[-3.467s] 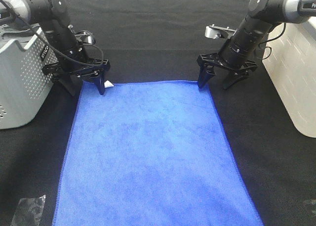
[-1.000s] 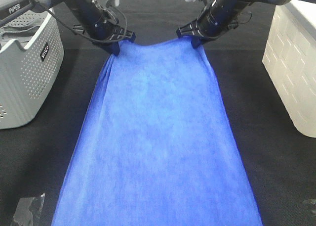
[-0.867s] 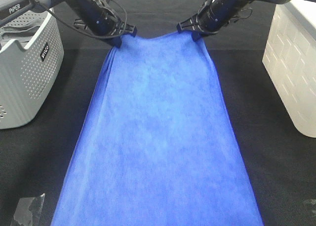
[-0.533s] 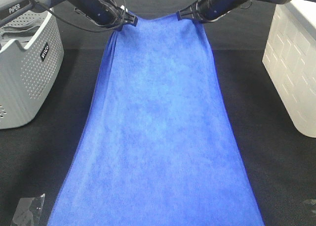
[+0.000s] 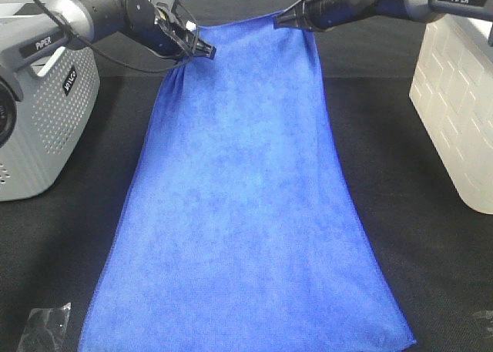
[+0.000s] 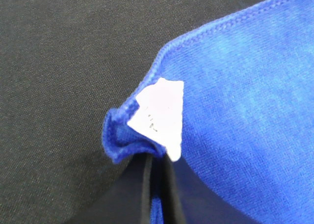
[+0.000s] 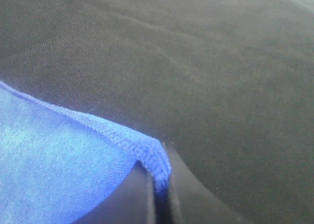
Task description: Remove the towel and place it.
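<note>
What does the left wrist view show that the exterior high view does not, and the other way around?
Only the left wrist view shows up close the small white tag at the pinched corner and the stitched hem. Only the exterior high view shows the whole spread of the towel, both arms, the grey basket on the left and the white container on the right. Both show the left gripper shut on a corner of the blue towel above the black cloth table.
</note>
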`<act>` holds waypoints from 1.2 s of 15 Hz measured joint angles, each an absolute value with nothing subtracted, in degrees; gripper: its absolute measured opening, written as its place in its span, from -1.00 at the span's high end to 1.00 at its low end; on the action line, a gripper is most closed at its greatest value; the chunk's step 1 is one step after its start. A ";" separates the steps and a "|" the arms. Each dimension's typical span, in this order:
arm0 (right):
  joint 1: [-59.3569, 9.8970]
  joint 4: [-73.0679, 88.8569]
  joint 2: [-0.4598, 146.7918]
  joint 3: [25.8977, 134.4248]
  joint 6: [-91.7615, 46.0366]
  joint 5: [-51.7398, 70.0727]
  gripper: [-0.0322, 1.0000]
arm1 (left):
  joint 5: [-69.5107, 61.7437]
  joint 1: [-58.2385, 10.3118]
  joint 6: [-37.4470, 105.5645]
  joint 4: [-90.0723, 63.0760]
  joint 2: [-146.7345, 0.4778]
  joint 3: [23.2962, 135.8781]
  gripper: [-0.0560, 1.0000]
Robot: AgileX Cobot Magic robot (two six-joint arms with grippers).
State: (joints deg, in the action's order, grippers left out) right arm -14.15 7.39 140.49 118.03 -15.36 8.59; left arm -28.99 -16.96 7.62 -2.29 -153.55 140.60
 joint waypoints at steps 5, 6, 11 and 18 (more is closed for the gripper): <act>-14.15 6.47 144.79 118.03 -15.41 5.90 0.88 | -24.12 -16.96 7.68 -2.12 -156.88 140.60 0.83; -14.15 6.42 145.47 118.03 -15.41 5.79 0.88 | -23.89 -16.96 7.68 -2.06 -157.56 140.60 0.83; -14.15 6.30 147.88 118.03 -15.58 3.72 0.88 | -22.46 -16.96 7.68 -1.49 -159.86 140.60 0.83; -14.15 6.30 150.86 118.03 -15.58 0.00 0.86 | -19.82 -16.96 7.68 1.09 -161.40 140.60 0.83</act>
